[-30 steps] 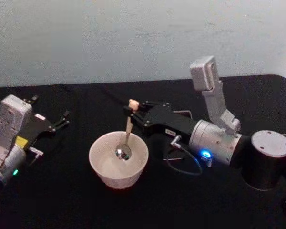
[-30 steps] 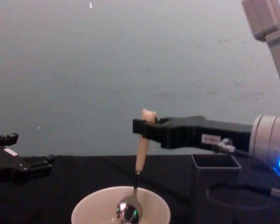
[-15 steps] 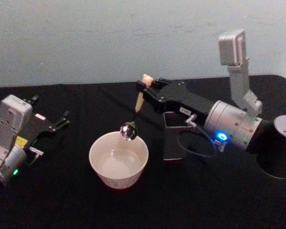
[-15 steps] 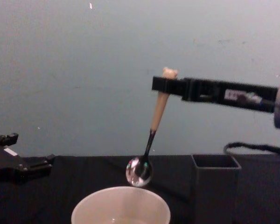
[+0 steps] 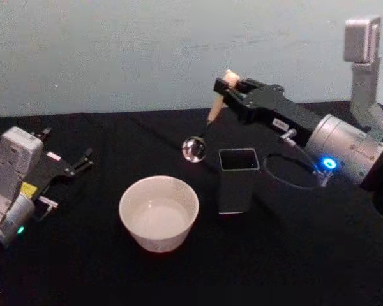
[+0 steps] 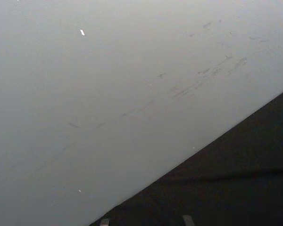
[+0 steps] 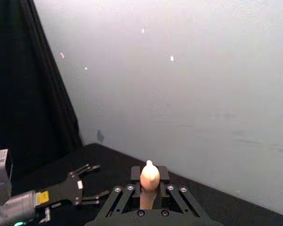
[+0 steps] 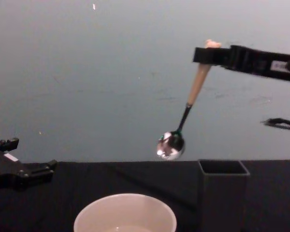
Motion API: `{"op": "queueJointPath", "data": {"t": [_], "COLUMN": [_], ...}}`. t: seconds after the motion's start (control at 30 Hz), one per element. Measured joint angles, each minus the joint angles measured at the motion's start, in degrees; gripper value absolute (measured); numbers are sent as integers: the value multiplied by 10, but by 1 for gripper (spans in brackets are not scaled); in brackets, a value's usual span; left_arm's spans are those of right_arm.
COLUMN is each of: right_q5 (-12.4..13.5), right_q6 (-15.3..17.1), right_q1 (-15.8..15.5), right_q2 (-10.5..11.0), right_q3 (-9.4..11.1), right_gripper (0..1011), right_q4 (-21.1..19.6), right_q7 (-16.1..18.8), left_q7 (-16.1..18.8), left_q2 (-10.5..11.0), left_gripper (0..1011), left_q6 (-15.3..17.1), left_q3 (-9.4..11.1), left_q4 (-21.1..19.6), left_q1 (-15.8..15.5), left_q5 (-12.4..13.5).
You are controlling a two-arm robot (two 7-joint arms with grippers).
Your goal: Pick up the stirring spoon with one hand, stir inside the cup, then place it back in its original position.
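Upper centre of the head view: we note the stirring spoon (image 5: 207, 126) hanging in the air, tilted, with the bear-head end up and to the right and the shiny bowl down and to the left. The bowl hangs clear of the cup (image 5: 158, 239), above and right of its rim in the frame. The right gripper (image 5: 228, 86) enters from the upper right and pinches the handle just below the bear head. A dark grey square holder box (image 5: 237, 185) stands just right of the cup. The left gripper (image 5: 67, 145) sits at the left edge over the black table (image 5: 83, 268), fingers spread, holding nothing, well apart from the cup.
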Motion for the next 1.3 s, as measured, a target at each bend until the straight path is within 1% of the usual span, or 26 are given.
{"op": "queueJointPath", "data": {"t": [0.1, 0.23, 0.33, 0.63, 0.8, 0.93, 1.17, 1.3], "right_q5": [11, 18, 24, 28, 26, 19, 9, 4], "right_q6": [-7, -12, -18, -27, -29, -29, -27, -23], "right_q1": [-5, -11, -18, -31, -35, -37, -41, -42], "right_q2": [12, 21, 34, 57, 65, 68, 70, 67], "right_q3": [12, 18, 25, 34, 35, 31, 23, 18], "right_gripper": [218, 218, 218, 218, 218, 218, 218, 218], "right_q4": [-3, -6, -9, -14, -14, -11, -5, 4], "right_q7": [-3, -7, -13, -22, -24, -25, -25, -25], "left_q7": [0, 0, 0, 0, 0, 0, 0, 0], "left_q2": [0, 0, 0, 0, 0, 0, 0, 0], "left_gripper": [1001, 1001, 1001, 1001, 1001, 1001, 1002, 1001], "left_q6": [0, 0, 0, 0, 0, 0, 0, 0], "left_q3": [0, 0, 0, 0, 0, 0, 0, 0], "left_q4": [0, 0, 0, 0, 0, 0, 0, 0], "left_q1": [0, 0, 0, 0, 0, 0, 0, 0], "left_q5": [0, 0, 0, 0, 0, 0, 0, 0]}}
